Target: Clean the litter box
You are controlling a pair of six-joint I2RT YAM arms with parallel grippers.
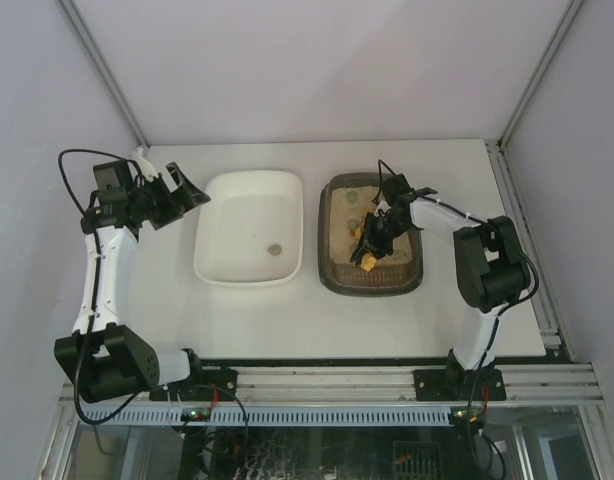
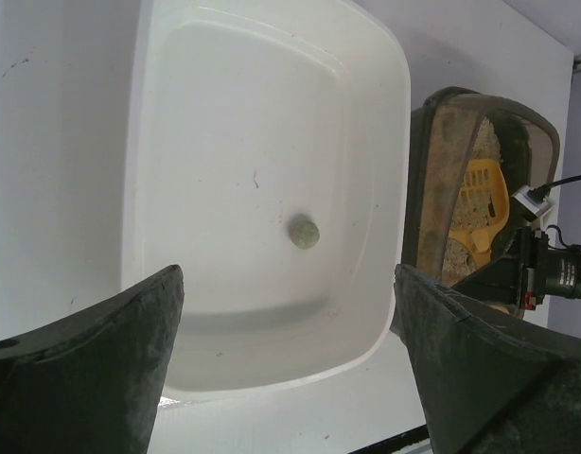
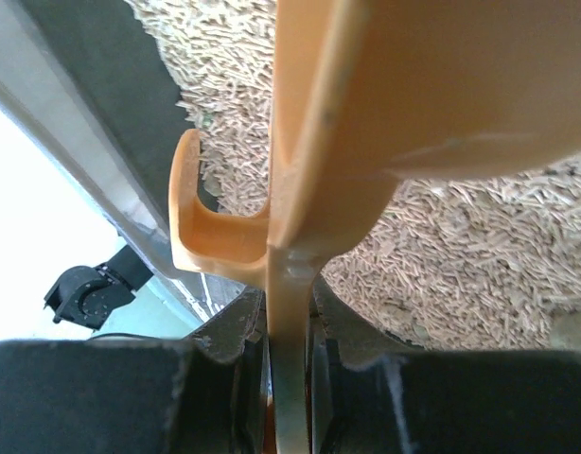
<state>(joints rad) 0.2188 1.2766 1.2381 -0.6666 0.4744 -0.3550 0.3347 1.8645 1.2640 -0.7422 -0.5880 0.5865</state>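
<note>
The litter box (image 1: 324, 240) stands on the bench (image 1: 287, 320) directly under the right tool (image 1: 372, 245), which reaches down into it. This tool is clenched on the thin handle of a yellow scoop (image 3: 366, 113). In the right wrist view the handle stands edge-on between the two fingers, and a small hook comes out from it to the tool's left. The bowl of the scoop lies beyond the fingertips, low over the litter (image 3: 480, 246).

I judge the box to be a stiff plastic tray, rather heavy with its filling, and likely to slide on the smooth bench if pushed sideways. Its rim is the natural place to take hold of it, though here the work goes through the scoop. The scoop looks light and rigid, but its flat handle could turn in the grip when the bowl digs in.

The box holds beige pellet litter, loose and easy to spill. The white tub (image 1: 249, 178) lies just beside the box, to the right tool's left. It is also below the left tool (image 2: 289, 274), whose jaws are spread wide with nothing between them. In the tub rests one grey lump (image 2: 303, 231); otherwise I see only faint marks.
</note>
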